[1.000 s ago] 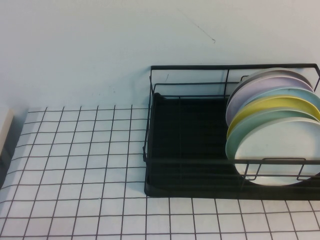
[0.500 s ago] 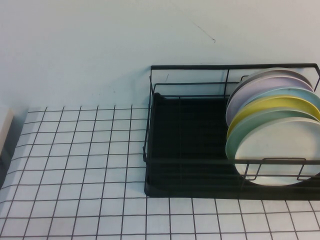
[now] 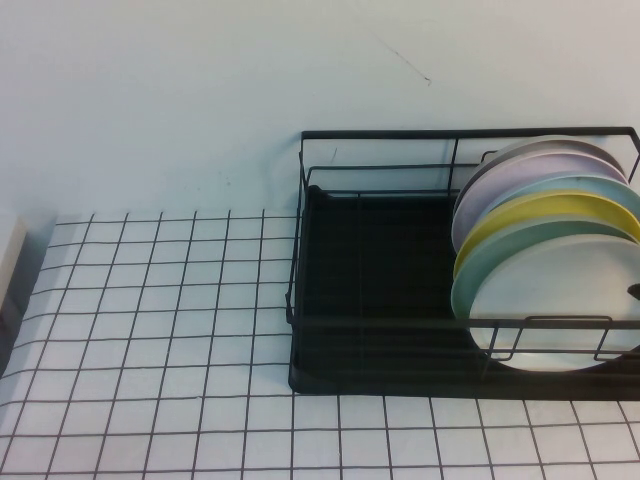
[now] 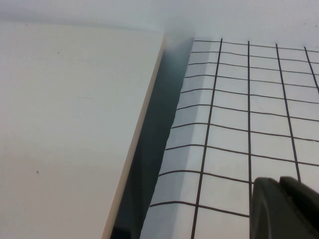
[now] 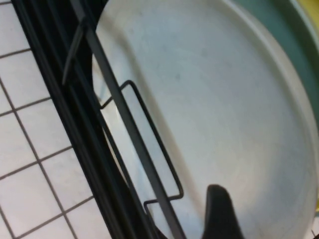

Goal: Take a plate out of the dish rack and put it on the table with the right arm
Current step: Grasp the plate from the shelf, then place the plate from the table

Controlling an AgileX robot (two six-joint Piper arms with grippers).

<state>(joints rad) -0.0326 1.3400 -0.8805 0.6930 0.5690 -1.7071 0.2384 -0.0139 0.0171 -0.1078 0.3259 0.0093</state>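
The black wire dish rack (image 3: 380,300) stands at the right of the gridded table (image 3: 150,330). Several plates stand on edge at its right end. The white plate (image 3: 560,300) is the front one, with the mint-green plate (image 3: 475,262) and the yellow plate (image 3: 520,215) behind it. In the right wrist view the white plate (image 5: 214,99) fills the picture behind the rack's front wires (image 5: 144,164). My right gripper (image 5: 266,226) is open, with one finger (image 5: 219,214) over the plate's face and the other barely showing near the rim. Its tip (image 3: 634,290) shows at the high view's right edge. My left gripper (image 4: 284,209) is shut and empty above the table's left edge.
A pale flat board (image 4: 65,124) lies beside the table's left edge, also seen in the high view (image 3: 8,250). More plates, lilac (image 3: 500,180) and light blue (image 3: 560,188), stand at the back of the stack. A plain wall is behind the rack.
A dark tip of my right gripper has come into the high view at the right edge, beside the white plate. Rack and plates have not moved.
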